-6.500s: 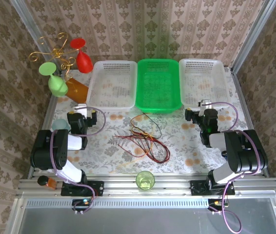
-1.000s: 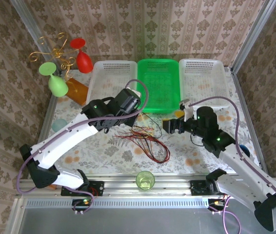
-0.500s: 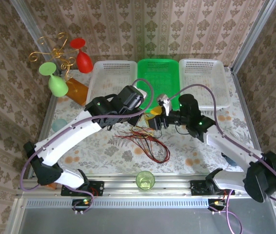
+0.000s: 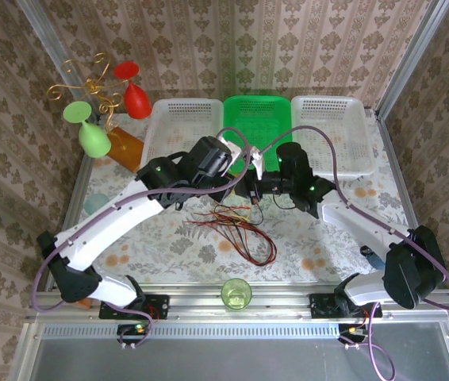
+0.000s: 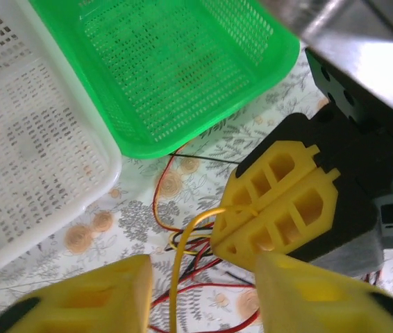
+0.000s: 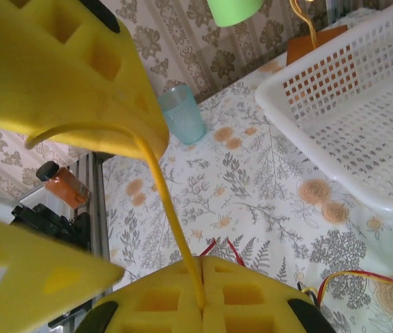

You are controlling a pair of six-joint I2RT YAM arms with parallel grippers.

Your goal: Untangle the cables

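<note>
The left gripper (image 5: pixel 203 277) hovers with its blocky yellow plastic fingers spread wide, and a single yellow cable (image 5: pixel 177 274) rises through the gap; whether it brushes a finger I cannot tell. Below, on the flower-patterned counter (image 4: pixel 153 238), the rest of the cables (image 4: pixel 236 230) lie in one loose tangle just in front of the green basket (image 4: pixel 258 99): thin, glossy, hair-like strands of red, black and yellow, curling over each other. To the right, the right gripper (image 5: pixel 273 201) has its hollow-celled fingers pressed together, pinching that yellow cable near its end. The job looks barely begun: one strand is lifted, none is laid apart, and the perforated plastic baskets hold nothing
</note>
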